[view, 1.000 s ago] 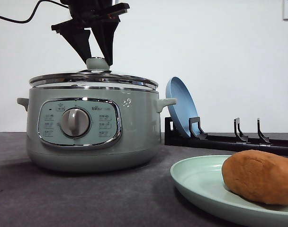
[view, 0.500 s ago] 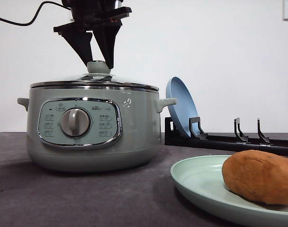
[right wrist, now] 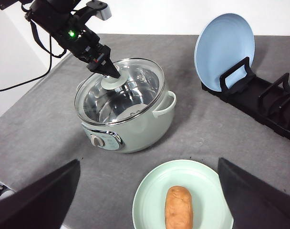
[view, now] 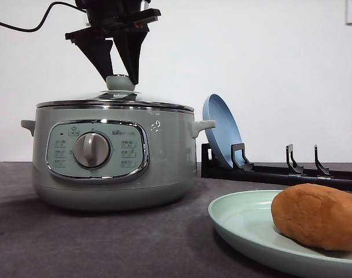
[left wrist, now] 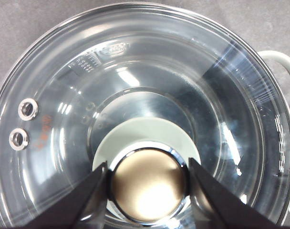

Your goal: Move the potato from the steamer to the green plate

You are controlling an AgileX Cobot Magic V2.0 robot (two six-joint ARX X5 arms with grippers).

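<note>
The left tool [view: 119, 74] pinched the lid knob [view: 120, 83] atop the steamer [view: 112, 156]; the right tool [right wrist: 147, 205], spread, hung over the potato [right wrist: 179, 214], which lay lengthwise on the green plate [right wrist: 150, 200].

Left tool [view: 119, 72] — matte black, wedge-shaped fingers (green light, black cable behind).

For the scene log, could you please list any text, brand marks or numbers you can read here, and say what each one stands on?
None reads clearly.
Steamer control panel: a small brand mark beside the dial and button labels, too small to read.
Glass lid: a stamped logo with fine print and a faint reddish mark, blurred.
</note>
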